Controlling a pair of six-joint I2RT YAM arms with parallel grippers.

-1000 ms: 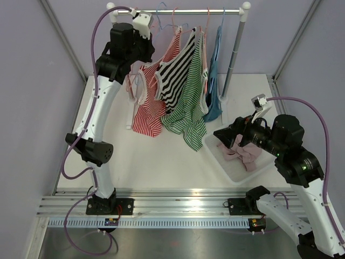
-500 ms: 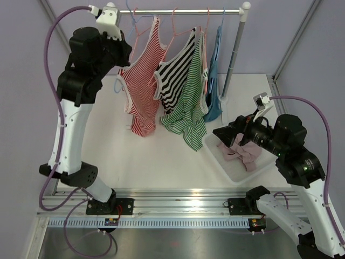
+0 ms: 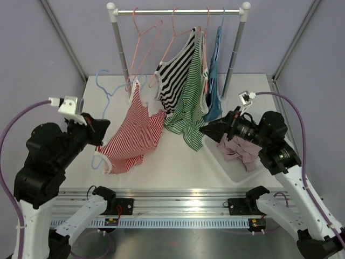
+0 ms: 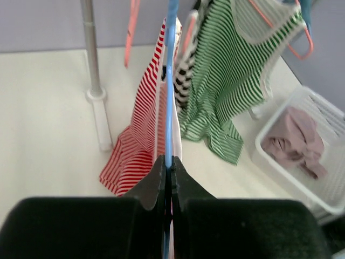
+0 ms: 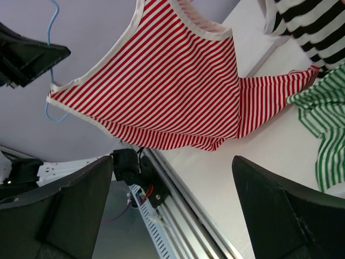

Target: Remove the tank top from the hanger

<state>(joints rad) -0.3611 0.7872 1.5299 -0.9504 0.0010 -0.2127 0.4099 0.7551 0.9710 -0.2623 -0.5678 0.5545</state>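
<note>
The red-and-white striped tank top [image 3: 135,135] hangs on a blue hanger [image 3: 101,73], off the rail and over the table's left part. My left gripper [image 3: 100,127] is shut on the blue hanger wire [image 4: 170,81], with the top [image 4: 143,129] hanging beyond the closed tips [image 4: 168,162]. My right gripper [image 3: 207,129] is open and empty, to the right of the top and apart from it. In the right wrist view the top [image 5: 172,91] spreads ahead of the open gripper [image 5: 172,205], with the hanger [image 5: 51,54] at the left.
The rail [image 3: 178,11] holds an empty pink hanger [image 3: 143,43], a black-and-white striped top [image 3: 175,81], a green striped top [image 3: 188,108] and a blue garment [image 3: 214,86]. A white bin [image 3: 237,174] with a pink garment [image 3: 237,151] sits under my right arm.
My left arm moved away from the rail to the near left, carrying the blue hanger and red striped top off the rail. My right gripper moved a little left toward the top.
</note>
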